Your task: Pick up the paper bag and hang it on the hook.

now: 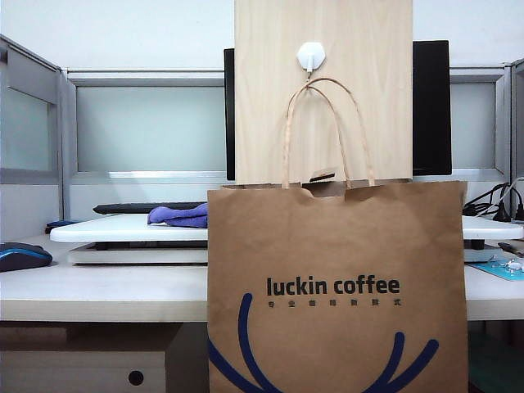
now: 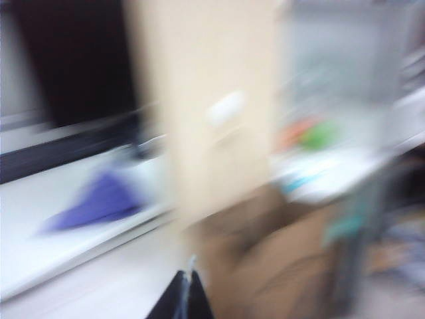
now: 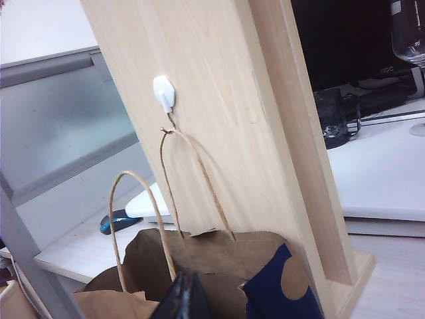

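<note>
Even, soft indoor light fills the exterior view; the bag (image 1: 337, 286) and board (image 1: 323, 90) are sharp, with only a faint shadow of the handles on the wood. The left wrist view is heavily motion-smeared: board, purple cloth (image 2: 99, 203) and bag are streaks with no readable edges. The right wrist view is crisp and bright, the hook (image 3: 164, 93) casting a thin shadow; the white desk (image 3: 385, 173) is nearly washed out.

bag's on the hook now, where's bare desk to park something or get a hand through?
Bare desk: the front strip between the blue mouse and the paper bag, below the white raised board. Crowded: the board's inner end with the purple cloth, and right of the bag, cables. Both handles loop below the hook. Left gripper and right gripper are shut.
</note>
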Tool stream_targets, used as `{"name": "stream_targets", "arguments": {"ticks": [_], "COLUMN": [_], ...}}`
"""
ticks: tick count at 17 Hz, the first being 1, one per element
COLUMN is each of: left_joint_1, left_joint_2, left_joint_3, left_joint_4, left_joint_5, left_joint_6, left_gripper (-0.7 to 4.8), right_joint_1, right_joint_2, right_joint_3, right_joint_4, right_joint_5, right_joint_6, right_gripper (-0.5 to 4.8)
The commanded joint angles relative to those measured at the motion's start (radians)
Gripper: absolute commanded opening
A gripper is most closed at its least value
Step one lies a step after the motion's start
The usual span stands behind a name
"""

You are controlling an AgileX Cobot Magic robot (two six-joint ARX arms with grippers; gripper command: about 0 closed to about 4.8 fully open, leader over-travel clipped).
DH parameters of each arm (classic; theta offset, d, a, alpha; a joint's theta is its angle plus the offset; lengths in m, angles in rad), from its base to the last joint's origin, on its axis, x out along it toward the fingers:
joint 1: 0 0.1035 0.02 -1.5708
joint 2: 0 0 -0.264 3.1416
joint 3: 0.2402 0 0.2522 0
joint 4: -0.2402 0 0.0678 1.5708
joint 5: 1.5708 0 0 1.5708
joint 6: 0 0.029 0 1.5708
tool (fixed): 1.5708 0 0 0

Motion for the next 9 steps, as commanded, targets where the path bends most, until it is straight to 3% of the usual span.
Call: {"name": "stream_targets", "arguments": {"ticks": [1, 2, 4, 6, 9], "left_joint_1": [0.144, 0.277, 0.429, 0.496, 0.608], "left_joint_2": [-0.004, -0.004, -0.004, -0.004, -0.004], "left_joint_3": [-0.122, -0.24, -0.382, -0.457, -0.507], "left_joint_4": [0.154, 0.322, 0.52, 0.607, 0.624], "left_joint_5": [-0.092, -0.071, 0.031, 0.054, 0.109], "left_joint_6": [0.076, 0.06, -0.009, -0.068, -0.097], "left_gripper": [-0.05, -0.05, -0.05, -0.05, -0.05], "right_joint_1": [0.0, 0.0, 0.001, 0.0, 0.0], "right_joint_2": [0.0, 0.0, 0.0, 0.0, 0.0], "right_joint_3": [-0.007, -0.007, -0.007, -0.007, -0.007], "right_joint_4": [0.013, 0.011, 0.011, 0.011, 0.011], "right_joint_5": [-0.002, -0.002, -0.002, -0.002, -0.002], "right_joint_6": [0.001, 0.001, 0.001, 0.001, 0.001], "right_gripper": [0.0, 0.0, 0.0, 0.0, 0.0]}}
